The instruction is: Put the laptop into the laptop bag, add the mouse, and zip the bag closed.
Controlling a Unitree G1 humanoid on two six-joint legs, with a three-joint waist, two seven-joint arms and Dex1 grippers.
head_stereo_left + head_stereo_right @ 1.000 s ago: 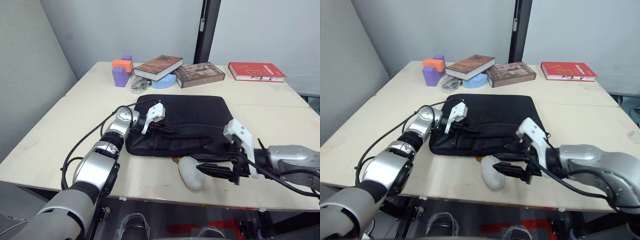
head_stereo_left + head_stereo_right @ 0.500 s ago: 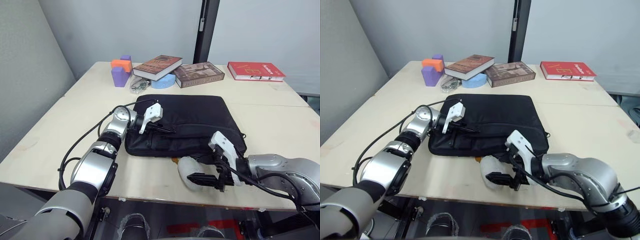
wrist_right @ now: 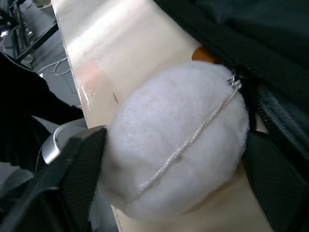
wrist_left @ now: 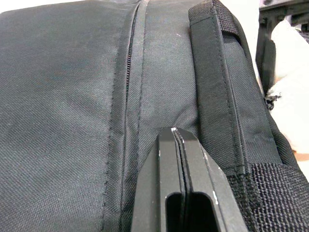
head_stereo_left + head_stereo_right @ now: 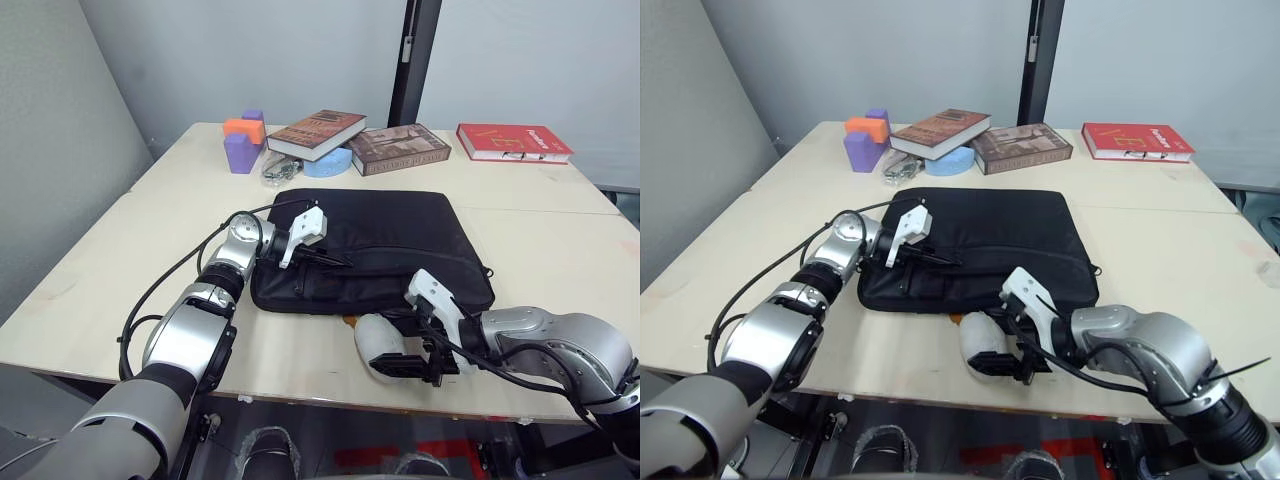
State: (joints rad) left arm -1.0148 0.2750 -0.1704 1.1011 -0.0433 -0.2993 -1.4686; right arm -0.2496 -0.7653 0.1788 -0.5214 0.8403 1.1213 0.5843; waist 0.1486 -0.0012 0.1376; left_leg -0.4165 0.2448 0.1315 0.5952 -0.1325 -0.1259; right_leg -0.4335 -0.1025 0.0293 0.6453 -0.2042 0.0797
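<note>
Since 1 second ago the right gripper (image 5: 400,352) has dropped low beside the duck at the front edge. Its jaws are now spread wide around the white plush duck (image 3: 174,145), 1 pad on each flank, touching its fuzzy, rounded, seamed body. The duck lies just in front of the laptop bag (image 5: 385,245), orange foot tucked against it.

The left gripper (image 4: 178,159) has stayed put, jaws pressed together and holding nothing, tip resting on the bag's woven black fabric beside a stitched zipper line and a webbing handle (image 4: 212,58).

The flat rectangular bag lies mid-table, toward the front. Hardcover books (image 5: 315,132), purple and orange blocks (image 5: 242,140) and a red book (image 5: 512,142) line the far edge. Bare wood lies open along the left and right edges.
</note>
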